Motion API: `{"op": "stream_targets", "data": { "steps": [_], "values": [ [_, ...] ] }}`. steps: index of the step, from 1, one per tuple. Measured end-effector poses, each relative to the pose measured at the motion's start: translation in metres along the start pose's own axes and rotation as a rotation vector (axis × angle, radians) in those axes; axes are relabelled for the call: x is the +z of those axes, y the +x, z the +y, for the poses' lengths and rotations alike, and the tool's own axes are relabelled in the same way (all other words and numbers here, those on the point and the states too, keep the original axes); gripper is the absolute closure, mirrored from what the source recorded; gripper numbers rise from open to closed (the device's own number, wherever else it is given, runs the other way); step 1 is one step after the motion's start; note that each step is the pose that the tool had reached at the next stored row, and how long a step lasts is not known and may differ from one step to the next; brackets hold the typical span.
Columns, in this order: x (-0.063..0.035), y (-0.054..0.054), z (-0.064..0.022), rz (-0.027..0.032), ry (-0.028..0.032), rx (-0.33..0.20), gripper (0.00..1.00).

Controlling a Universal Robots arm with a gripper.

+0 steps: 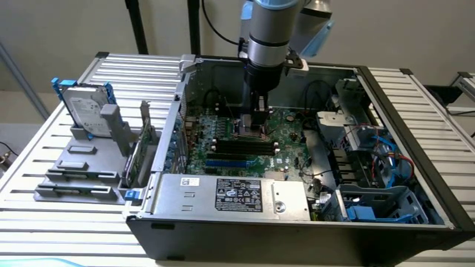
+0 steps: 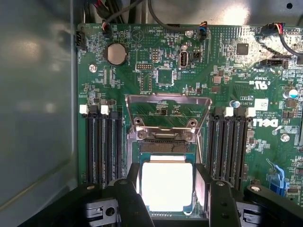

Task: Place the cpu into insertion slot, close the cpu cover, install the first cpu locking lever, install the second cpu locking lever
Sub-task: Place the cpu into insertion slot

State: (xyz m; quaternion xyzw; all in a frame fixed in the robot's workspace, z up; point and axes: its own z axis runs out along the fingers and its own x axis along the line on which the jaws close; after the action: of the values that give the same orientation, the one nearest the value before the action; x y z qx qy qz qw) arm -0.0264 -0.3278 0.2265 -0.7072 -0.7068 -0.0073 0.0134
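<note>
An open black computer case [image 1: 297,239] is laid on its side on a slatted metal surface [image 1: 44,222]. Along its near wall a silver power supply [image 1: 230,194] with a printed label is seen, and a blue plastic drive cage [image 1: 379,206] is set towards the exterior view's right, with blue cables [image 1: 382,150] behind it. On the exterior view's left a hard drive [image 1: 83,108] is propped upright in a grey holder [image 1: 82,167]. On the green motherboard [image 2: 161,75] a round coin battery [image 2: 116,53] is mounted, and two banks of black memory slots [image 2: 102,146] are seen.
</note>
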Motion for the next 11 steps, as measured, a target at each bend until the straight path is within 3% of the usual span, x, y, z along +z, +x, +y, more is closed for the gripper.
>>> {"op": "stream_targets", "data": {
  "steps": [5,11],
  "values": [
    [0.0062,0.000,-0.0002,-0.0097,0.0001,0.000,0.45],
    [0.0121,0.000,-0.0001,-0.0271,0.0004,0.000,0.45]
  ]
}}
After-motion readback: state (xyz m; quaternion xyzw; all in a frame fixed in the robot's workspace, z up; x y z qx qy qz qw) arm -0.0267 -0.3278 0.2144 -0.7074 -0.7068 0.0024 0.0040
